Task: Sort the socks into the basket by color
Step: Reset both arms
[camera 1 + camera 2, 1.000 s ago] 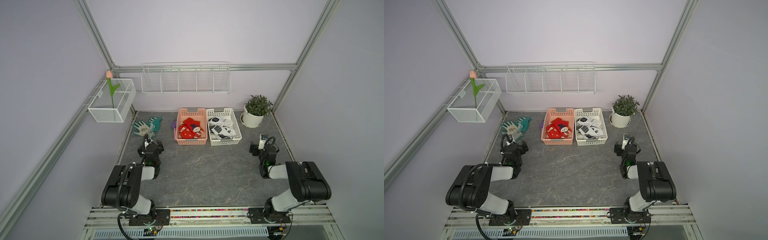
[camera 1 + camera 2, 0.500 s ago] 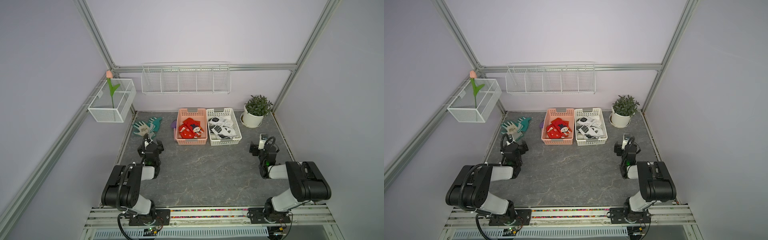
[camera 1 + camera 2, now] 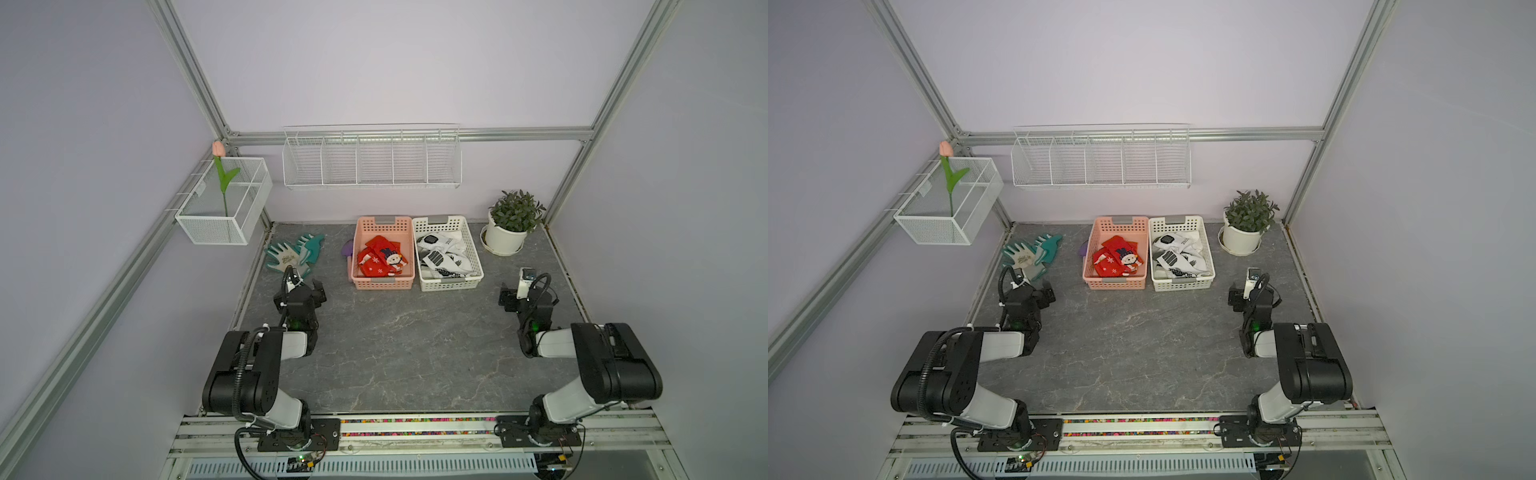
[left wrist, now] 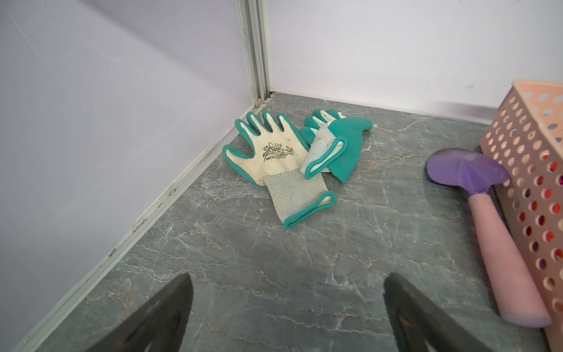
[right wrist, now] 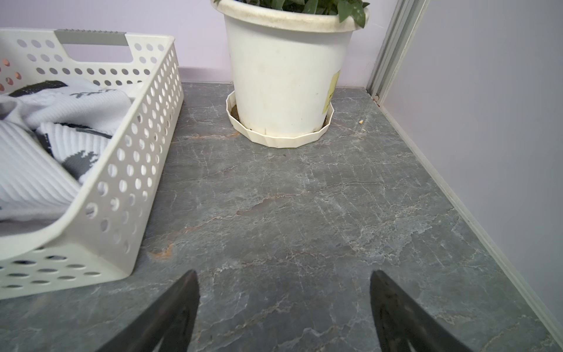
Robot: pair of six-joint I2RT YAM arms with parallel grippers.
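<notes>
Nothing had shifted since a moment before: both arms stayed low at the near corners of the grey marbled worktop (image 3: 395, 345), and the baskets and their contents lay as they had. Far left, a white mesh box (image 3: 224, 203) hung on the side wall with a pink tulip (image 3: 219, 148) standing in it. Below it, in the back left corner, a pair of teal-and-cream gloves (image 4: 283, 155) lay overlapping on the worktop. The left end effector (image 4: 289, 277) hovered near them with its jaws spread wide and nothing between them. Further right, a purple trowel (image 4: 469, 173) with a pink handle lay against the outer wall of the pink basket (image 3: 384, 282). The red socks (image 3: 380, 262) were piled inside that basket. Touching its right side stood the white basket (image 3: 451, 284), and the white socks (image 3: 442, 257) with black markings lay heaped inside it. Right again, a potted plant (image 3: 505, 232) in a white pot sat on its saucer in the back right corner. The right end effector (image 5: 283, 274) hung over bare worktop between the white basket and the side wall, its jaws likewise wide apart and empty.
</notes>
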